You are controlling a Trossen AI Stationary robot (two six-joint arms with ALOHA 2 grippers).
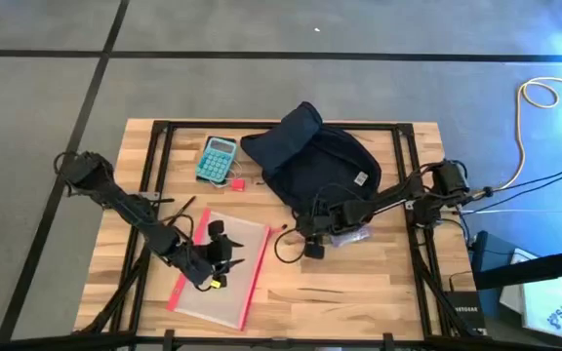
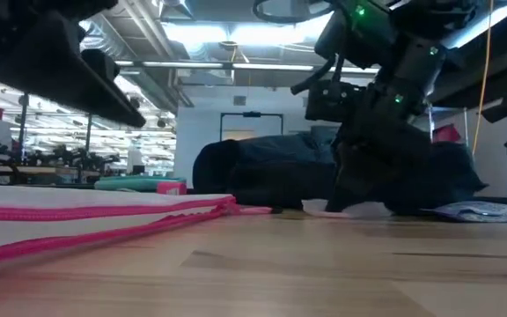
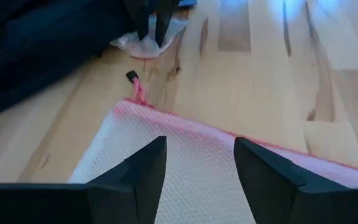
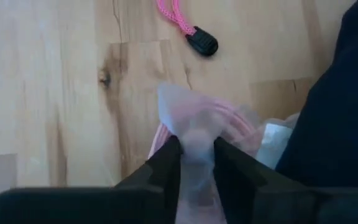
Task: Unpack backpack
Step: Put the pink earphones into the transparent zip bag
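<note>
The backpack (image 1: 318, 168) lies on the far middle of my desk (image 1: 379, 283), its dark bulk slumped flat, and I place everything else from it. My right tool (image 4: 196, 160) is at the backpack's near edge, its two fingers pinched almost together on a fold of thin clear plastic bag (image 4: 194, 121) with something pink inside; the bag lies on the wood against the backpack. Just beside the bag, away from the backpack, a pink cord with a black zip pull (image 4: 202, 43) rests on the wood. That cord belongs to the pouch (image 1: 224, 268), a clear flat one with pink edging, which lies nearer the front than the backpack and toward my left side. My left tool (image 3: 197, 171) hangs over the pouch with its fingers spread apart and nothing between them. A teal calculator (image 1: 217, 158) sits just beside the backpack on my left, with a small red thing (image 1: 236, 181) next to it.
</note>
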